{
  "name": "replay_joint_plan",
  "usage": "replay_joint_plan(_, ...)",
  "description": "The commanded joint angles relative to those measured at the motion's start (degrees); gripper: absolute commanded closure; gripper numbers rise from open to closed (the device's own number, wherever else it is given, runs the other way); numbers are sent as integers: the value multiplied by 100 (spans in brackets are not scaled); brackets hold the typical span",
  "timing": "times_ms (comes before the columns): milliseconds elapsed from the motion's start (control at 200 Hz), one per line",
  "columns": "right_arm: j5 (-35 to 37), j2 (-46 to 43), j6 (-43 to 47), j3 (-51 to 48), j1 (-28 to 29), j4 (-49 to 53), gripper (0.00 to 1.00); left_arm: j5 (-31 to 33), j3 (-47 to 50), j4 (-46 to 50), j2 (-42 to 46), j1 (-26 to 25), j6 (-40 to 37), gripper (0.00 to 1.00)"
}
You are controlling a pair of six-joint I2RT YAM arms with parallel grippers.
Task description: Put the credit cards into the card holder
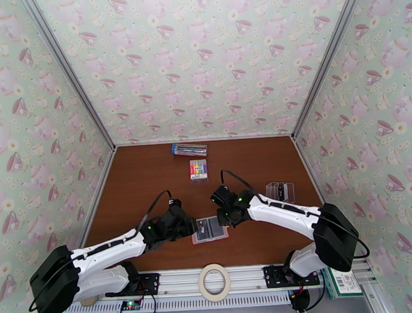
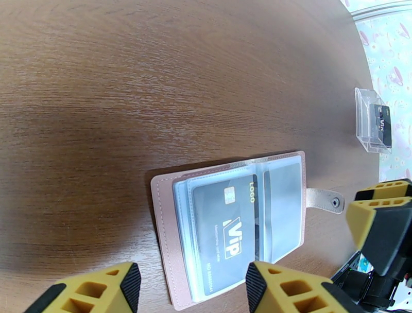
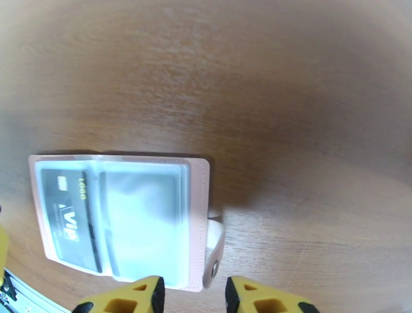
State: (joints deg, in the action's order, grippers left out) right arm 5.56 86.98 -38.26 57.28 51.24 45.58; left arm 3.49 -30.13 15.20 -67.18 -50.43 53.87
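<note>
The pink card holder lies open and flat on the brown table, with a dark grey VIP credit card tucked in its left clear pocket. My left gripper hangs open just over the holder's near edge, its fingers spread wider than the card. From the other side, the right gripper is open a little, close to the holder's snap strap, holding nothing. Another dark card stands in a clear box to the right. In the top view both grippers flank the holder.
A rainbow marker pack and a long blue-ended pen box lie toward the back of the table. The clear card box stands just behind the right arm. A tape roll rests on the front rail. Papered walls close three sides.
</note>
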Motion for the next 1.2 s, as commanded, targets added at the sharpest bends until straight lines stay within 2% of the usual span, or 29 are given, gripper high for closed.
replay_joint_plan(0,49,89,29,6,-20,91,63,-32,-9,-65,-48,25,10,39)
replay_joint_plan(506,14,219,82,11,-25,136,78,-94,-80,-115,-193,26,-21,39)
replay_joint_plan(796,44,227,79,-5,-21,143,80,-104,-72,-136,-207,25,-25,39)
replay_joint_plan(1192,47,219,73,6,-25,129,90,-109,-63,-159,-217,25,-25,39)
